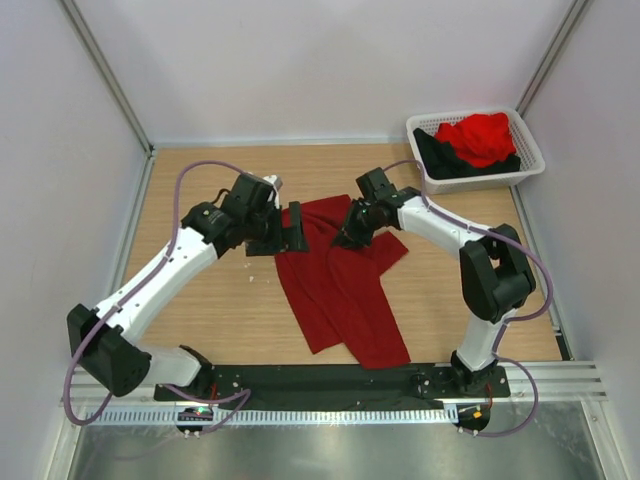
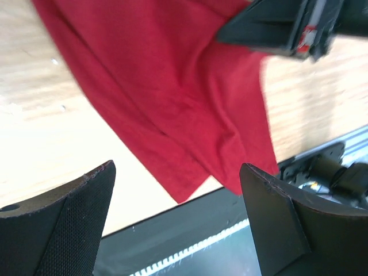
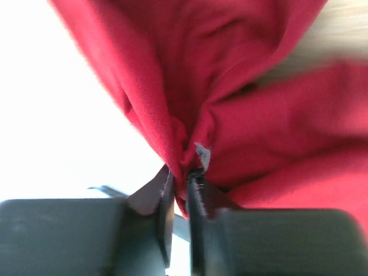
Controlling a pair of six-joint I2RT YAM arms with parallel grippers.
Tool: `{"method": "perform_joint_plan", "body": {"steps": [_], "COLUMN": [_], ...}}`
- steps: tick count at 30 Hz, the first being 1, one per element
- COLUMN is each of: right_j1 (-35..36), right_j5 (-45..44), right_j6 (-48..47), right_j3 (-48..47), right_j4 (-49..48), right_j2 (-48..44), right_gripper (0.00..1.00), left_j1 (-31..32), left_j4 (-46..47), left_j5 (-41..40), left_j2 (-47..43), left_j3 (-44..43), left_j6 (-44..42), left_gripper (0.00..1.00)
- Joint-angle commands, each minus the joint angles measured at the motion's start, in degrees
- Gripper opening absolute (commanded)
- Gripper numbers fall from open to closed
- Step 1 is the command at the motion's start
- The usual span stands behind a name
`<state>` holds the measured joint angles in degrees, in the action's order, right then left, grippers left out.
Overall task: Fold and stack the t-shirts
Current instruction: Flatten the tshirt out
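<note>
- Pose, right arm: it rises from its base at the near right of the table (image 1: 220, 310), with the elbow high and the forearm angled inward. The right gripper (image 1: 352, 230) is low over the upper part of the dark crimson t-shirt (image 1: 345, 290).
- Right gripper (image 3: 181, 178): the fingers are pressed nearly together, pinching a gathered fold of the crimson cloth (image 3: 230, 86). Creases radiate from the pinch.
- Pose, left arm: it stretches from the near left base diagonally toward the table's middle. The left gripper (image 1: 282, 235) is at the shirt's upper left edge.
- Left gripper (image 2: 177, 169): the fingers are spread wide with nothing between them. The cloth (image 2: 172, 86) lies below them.
- Location of the shirt: it lies on the wooden table between the two grippers. It is partly flat and runs toward the near edge, where a corner reaches the black base rail.
- Basket (image 1: 480, 182): it stands at the far right corner and holds a bright red t-shirt (image 1: 480, 138) bunched on a black t-shirt (image 1: 440, 155).
- Hidden or unclear:
  - The right gripper covers the exact spot it grips in the overhead view.
  - The shirt's collar and sleeves cannot be made out.

  - The right wrist view is blurred, and its table is washed out to white.
  - The black shirt is mostly covered.
</note>
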<state>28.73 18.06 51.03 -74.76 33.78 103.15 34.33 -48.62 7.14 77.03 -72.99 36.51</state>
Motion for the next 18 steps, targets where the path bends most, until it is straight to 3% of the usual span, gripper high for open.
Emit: {"method": "perform_joint_plan", "body": {"steps": [1,2,3,4,6,12,18], "right_j1": [0.8,-0.24,-0.78,-1.65,-5.24,-16.68,-17.39], "right_j5": [5.83,6.45,5.06,3.31,-1.86,-2.5,-4.35], "right_j6": [9.09,7.87,3.25,0.77,-6.42,-16.47,-21.49], "right_j3": [-1.79,-2.14,-2.49,-3.1,-2.41,5.23,2.44], "right_j4": [-6.71,-5.58,-0.78,1.96,7.93,9.21,5.86], "right_j2": [-2.33,-2.87,-3.65,-5.31,-7.34,-10.17,-5.25], "right_gripper": [0.32,0.47,0.53,0.65,0.76,0.79,0.79], "left_j1": [-0.58,-0.58,-0.66,-0.58,-0.58,-0.4,3.36], "left_j4": [0.19,0.19,0.19,0.28,0.89,3.44,4.15], "left_j5": [-2.04,-1.69,-0.64,-0.11,1.64,5.16,8.25], "left_j2": [-0.93,-0.31,0.22,1.27,1.89,4.43,12.41], "left_j3": [-3.38,-3.91,-4.09,-4.18,-3.91,-3.82,-6.19], "left_j6": [-1.18,-1.01,-0.83,-0.22,0.66,1.9,1.19], "left_gripper": [0.89,0.89,0.88,0.88,0.87,0.86,0.91]}}
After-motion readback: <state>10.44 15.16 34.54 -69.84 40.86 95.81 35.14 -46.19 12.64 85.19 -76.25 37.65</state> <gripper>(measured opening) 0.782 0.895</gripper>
